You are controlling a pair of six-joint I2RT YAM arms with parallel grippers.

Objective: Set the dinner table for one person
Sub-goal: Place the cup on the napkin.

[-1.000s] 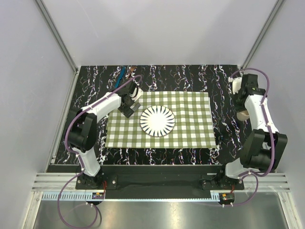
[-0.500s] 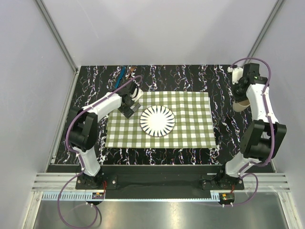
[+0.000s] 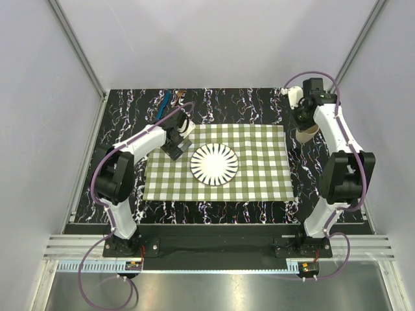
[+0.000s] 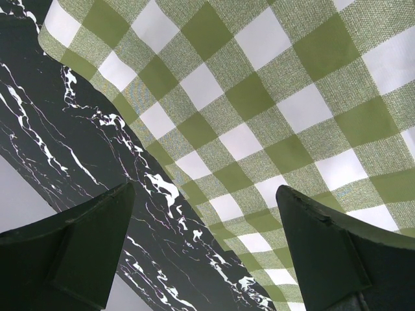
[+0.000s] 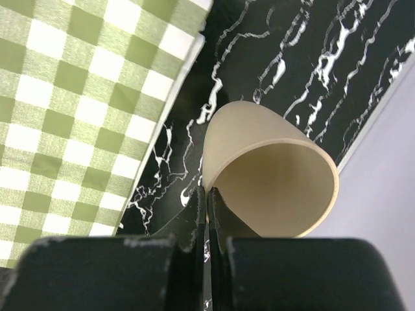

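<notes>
The dinner table [image 3: 259,100] is black with white veins, and a green-and-white checked cloth [image 3: 253,162] lies on it with a black-and-white striped plate [image 3: 214,163] on top. A beige cup [image 3: 306,135] hangs just off the cloth's far right corner. My right gripper [image 3: 303,125] is shut on its wall. In the right wrist view the cup [image 5: 272,181] opens toward the camera, and the right gripper [image 5: 209,194] pinches its rim, one finger inside and one outside. My left gripper [image 3: 176,148] hovers open over the cloth's far left corner. In the left wrist view the left gripper [image 4: 204,191] has nothing between its fingers.
A blue-handled utensil [image 3: 166,100] and a brown-handled one [image 3: 181,95] lie at the table's back left. Grey walls close the table in on the left, back and right. The cloth's edge [image 4: 194,188] runs diagonally under the left fingers.
The right arm has carried the cup from the table's right edge back and to the left, to the cloth's far right corner. The left arm has not moved.
</notes>
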